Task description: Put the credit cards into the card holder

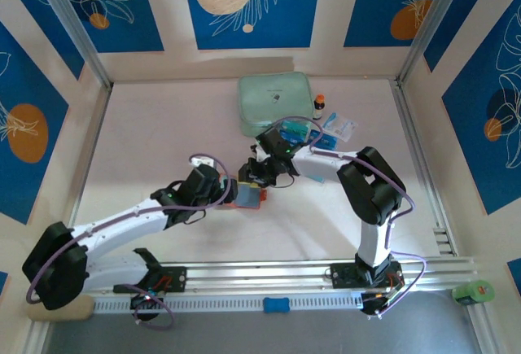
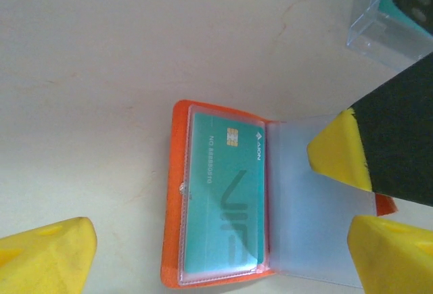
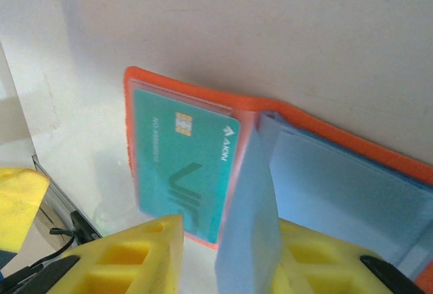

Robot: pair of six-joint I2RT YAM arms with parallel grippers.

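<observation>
The small orange fold-over card holder [image 1: 247,195] lies open at the middle of the pale worktop [image 1: 163,126], with one flat teal credit card [image 2: 226,199] seated in the clear pocket of its left leaf. The right tool [image 3: 230,253] has its fingers part open around an upright translucent inner sleeve, and the left tool [image 1: 225,194] hovers beside it, fingers spread wide and empty. Hold that sleeve steady so its mouth gapes, and slide the next card in flat and square. Further cards lie in the clear plastic tray [image 1: 301,133] near the mint-green zip case [image 1: 275,103], and the right tool stands between your left tool and that tray.
</observation>
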